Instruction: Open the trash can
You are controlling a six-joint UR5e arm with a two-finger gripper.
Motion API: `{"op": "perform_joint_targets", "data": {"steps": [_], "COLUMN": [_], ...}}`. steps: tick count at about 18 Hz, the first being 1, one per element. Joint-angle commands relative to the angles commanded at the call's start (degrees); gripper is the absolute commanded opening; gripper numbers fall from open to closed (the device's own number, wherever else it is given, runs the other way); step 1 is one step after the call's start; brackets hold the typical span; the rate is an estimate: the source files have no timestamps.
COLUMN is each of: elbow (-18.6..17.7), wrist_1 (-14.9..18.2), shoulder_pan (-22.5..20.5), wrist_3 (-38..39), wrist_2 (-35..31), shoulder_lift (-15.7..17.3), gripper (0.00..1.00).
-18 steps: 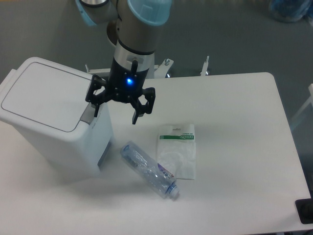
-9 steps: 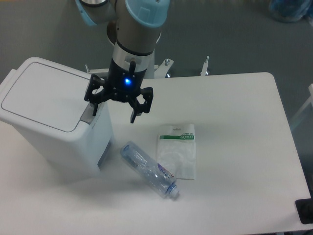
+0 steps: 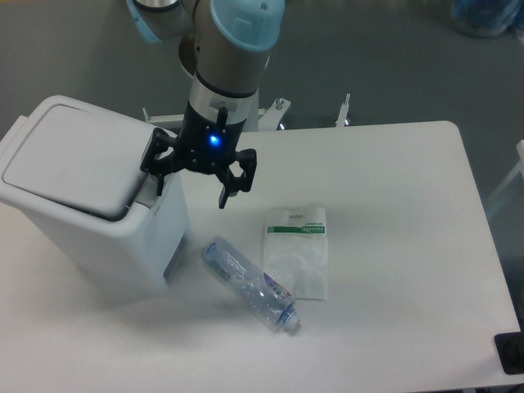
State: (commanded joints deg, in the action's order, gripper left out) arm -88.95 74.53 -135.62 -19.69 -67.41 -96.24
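The trash can (image 3: 98,246) is a large white bin at the table's left, with a flat white lid (image 3: 70,155). The lid's front right edge stands slightly raised, with a dark gap (image 3: 123,211) under it. My gripper (image 3: 190,196) is open and points down at the bin's front right corner. Its left finger (image 3: 155,182) sits on the grey latch, which it partly hides. Its right finger (image 3: 225,195) hangs free over the table beside the bin. Nothing is held.
A crushed clear plastic bottle (image 3: 250,284) lies on the white table (image 3: 393,205) right of the bin. A white pouch with a green label (image 3: 297,250) lies beside it. Metal posts (image 3: 346,109) stand at the table's back edge. A black object (image 3: 512,354) is at the bottom right corner.
My gripper has shifted slightly left and down onto the latch. The lid's front edge has lifted a little, opening a dark gap.
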Motion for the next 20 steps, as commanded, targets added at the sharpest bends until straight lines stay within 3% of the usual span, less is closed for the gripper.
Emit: {"op": "perform_joint_targets", "data": {"steps": [4, 12, 16, 18, 20], "elbow": [0.70, 8.17, 9.32, 9.05, 8.79], "wrist_1": [0.00, -0.09, -2.01, -3.95, -3.87], "shoulder_pan": [-0.26, -4.91, -7.82, -8.52, -10.19], "wrist_3": [0.00, -0.09, -5.78, -9.39, -12.64], "wrist_2": [0.00, 0.00, -0.70, -4.63, -9.99], "shoulder_lift": [0.00, -0.52, -1.49, -2.72, -4.03], "gripper": [1.00, 1.00, 1.00, 1.00, 1.00]}}
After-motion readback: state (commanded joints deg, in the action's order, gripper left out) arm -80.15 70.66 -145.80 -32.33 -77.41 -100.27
